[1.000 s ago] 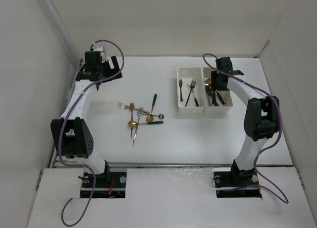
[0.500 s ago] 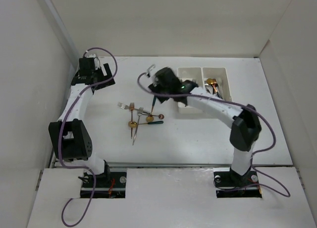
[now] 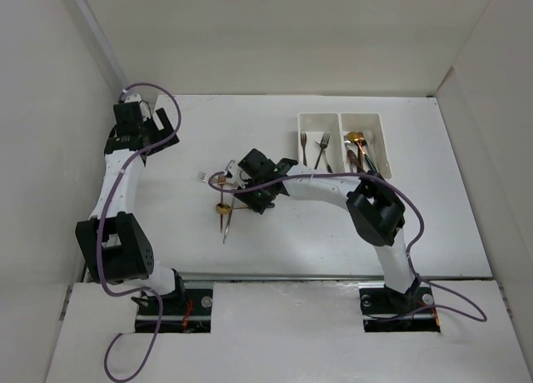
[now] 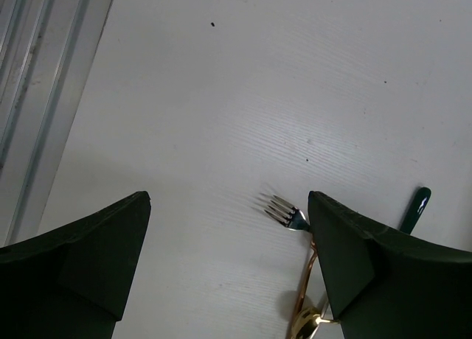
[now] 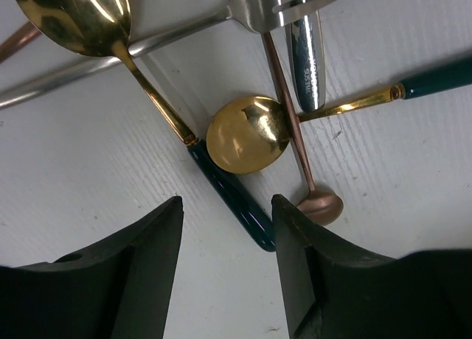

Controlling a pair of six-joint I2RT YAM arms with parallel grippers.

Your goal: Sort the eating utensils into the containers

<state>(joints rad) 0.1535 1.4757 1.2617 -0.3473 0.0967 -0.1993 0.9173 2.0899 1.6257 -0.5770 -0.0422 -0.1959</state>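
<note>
Several loose eating utensils (image 3: 225, 198) lie crossed at the table's middle. My right gripper (image 3: 256, 201) hangs open right over them. In the right wrist view its jaws (image 5: 227, 201) straddle the dark green handle (image 5: 232, 195) of a gold spoon (image 5: 74, 15). Beside it lie another gold spoon (image 5: 247, 134), a small copper spoon (image 5: 321, 205) and a silver fork (image 5: 295, 0). The containers (image 3: 301, 150) stand at the back right, with forks (image 3: 321, 150) in the left bin and spoons (image 3: 358, 150) in the right. My left gripper (image 3: 164, 129) is open over bare table at the far left. Its view shows a fork (image 4: 284, 210).
White walls enclose the table on three sides. A metal rail (image 4: 44, 96) runs along the table's left edge beside my left gripper. Purple cables loop from both arms. My right arm stretches across the table between the bins and the pile.
My right arm has swung from above the bins leftward and down onto the loose pile. My left arm has moved left and slightly toward the front.
</note>
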